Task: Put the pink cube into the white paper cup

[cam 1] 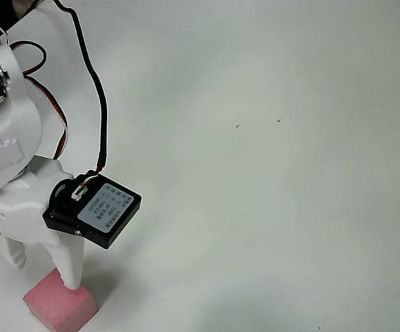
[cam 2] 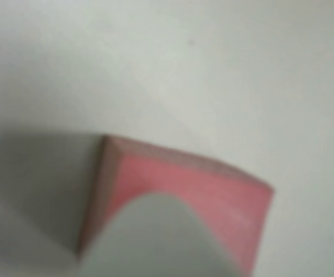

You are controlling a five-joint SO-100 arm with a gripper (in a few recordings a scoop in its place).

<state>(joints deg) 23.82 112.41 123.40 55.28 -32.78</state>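
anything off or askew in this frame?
Nothing damaged or spilled. The pink cube sits flat on the white table, turned at an angle to the frame. One finger of the hand stands at its top edge.

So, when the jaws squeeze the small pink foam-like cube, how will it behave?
The small pink foam-like cube has a matte, porous-looking surface, so it probably compresses slightly and grips well rather than slipping. It looks light for its size. Its flat faces rest on the white table, so it should slide rather than roll if nudged.
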